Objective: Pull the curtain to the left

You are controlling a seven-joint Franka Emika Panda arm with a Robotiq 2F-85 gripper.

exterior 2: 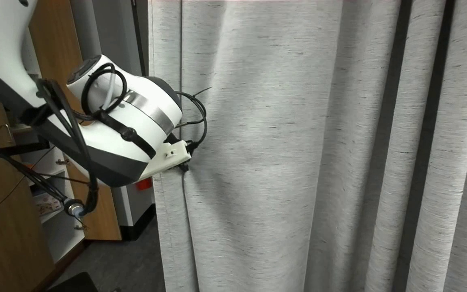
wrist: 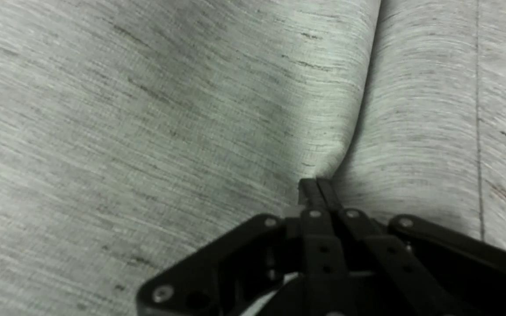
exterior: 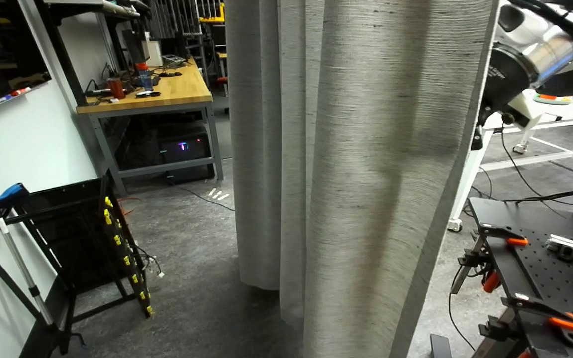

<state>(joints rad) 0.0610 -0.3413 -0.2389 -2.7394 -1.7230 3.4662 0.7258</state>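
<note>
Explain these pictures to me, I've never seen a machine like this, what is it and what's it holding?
It's a robot arm, mostly white. The black gripper at its end works like pincers. Two pictures come from cameras standing outside the robot, in different places; the close-up comes from a camera on its wrist. There, the gripper is shut, pinching a fold of the curtain near its side edge. In an exterior view, orange-handled clamps sit on a black table, and a red container stands on a wooden desk.
</note>
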